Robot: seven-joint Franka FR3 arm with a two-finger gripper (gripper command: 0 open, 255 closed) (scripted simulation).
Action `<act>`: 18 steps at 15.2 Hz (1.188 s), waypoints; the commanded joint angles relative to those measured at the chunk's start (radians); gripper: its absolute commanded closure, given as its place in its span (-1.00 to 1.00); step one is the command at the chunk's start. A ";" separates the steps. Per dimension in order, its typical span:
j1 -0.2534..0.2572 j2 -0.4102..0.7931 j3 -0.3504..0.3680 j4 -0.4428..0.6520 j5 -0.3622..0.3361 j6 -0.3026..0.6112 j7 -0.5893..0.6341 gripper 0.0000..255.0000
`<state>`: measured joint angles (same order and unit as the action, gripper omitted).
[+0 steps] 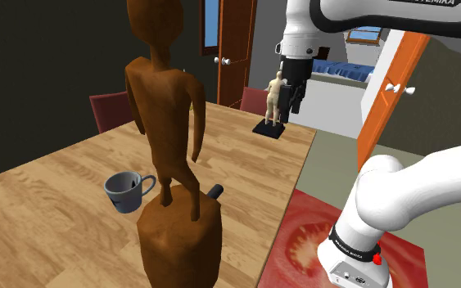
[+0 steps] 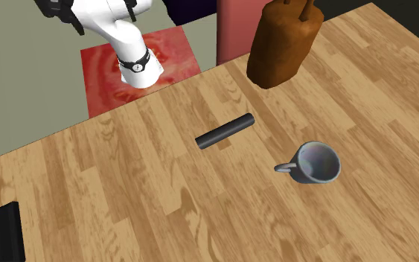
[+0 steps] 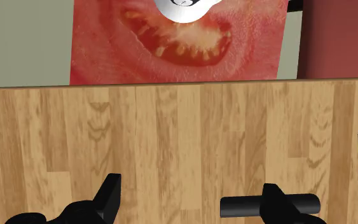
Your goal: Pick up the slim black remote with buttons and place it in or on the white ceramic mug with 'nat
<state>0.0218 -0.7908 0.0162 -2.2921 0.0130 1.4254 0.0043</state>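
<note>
My claw (image 3: 193,191) hangs released and empty above the wooden worktop (image 2: 126,193), black remote (image 2: 225,130) lies flat on it near the upright grey mug (image 2: 315,162), not touching the mug, on its handle side.

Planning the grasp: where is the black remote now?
In the second exterior view the black remote lies flat on the wooden table, up and left of the grey mug, apart from it and from the brown statue.
</note>
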 commanded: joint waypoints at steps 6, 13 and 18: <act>-0.045 -0.058 0.158 -0.137 0.093 0.120 0.308 -1.00; -0.117 -0.012 0.411 -0.229 0.216 0.315 0.737 -1.00; -0.210 0.110 0.610 -0.221 0.260 0.465 1.049 -1.00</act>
<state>-0.1669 -0.7035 0.5874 -2.5219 0.2671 1.8672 0.9810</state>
